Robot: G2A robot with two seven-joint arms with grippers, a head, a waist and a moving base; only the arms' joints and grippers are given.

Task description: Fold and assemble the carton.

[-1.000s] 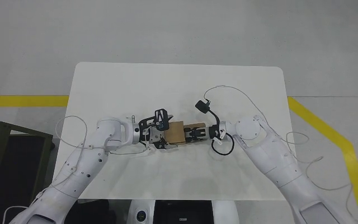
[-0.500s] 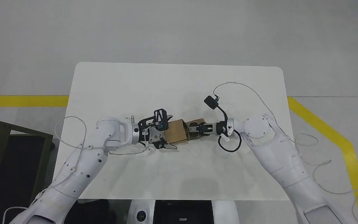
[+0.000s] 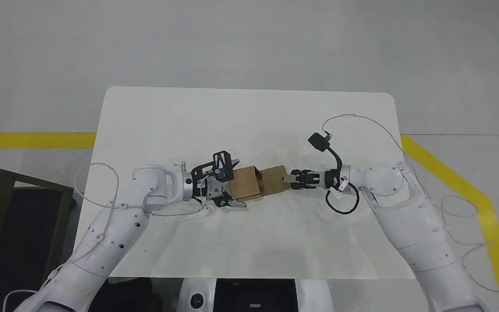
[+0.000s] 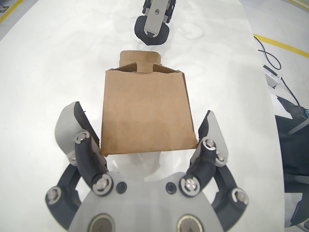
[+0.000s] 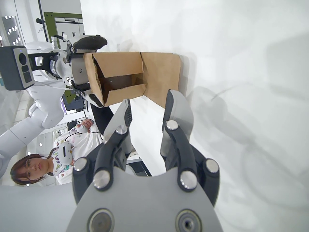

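The carton [image 3: 248,184] is held on its side above the table, with the table [image 3: 234,117] spreading out about evenly to either side of it. The left gripper [image 4: 143,109] is holding the carton's closed end. Its jaws are standing wide, one pressing on each corner of that end, which is bracing the body as a square tube.

At the carton's other end the mouth [image 5: 118,80] is gaping open. A side flap [image 5: 125,91] is angling partly across it. The long flap [image 5: 160,73] is lying flat out from the carton, pointing away from the left gripper. The right gripper [image 5: 148,97] is hovering just beyond that flap's outer edge, jaws partly apart and gripping nothing. I cannot tell whether a tip is brushing the flap.

The step in hand appears to be closing the carton's open end. The next move is probably calling for the right gripper to take the long flap's free edge, swing it over the mouth and push its tab inside, with the side flaps going in first. That push is going to run along the carton toward the left gripper, so the left grip needs to be firm enough to resist sliding.
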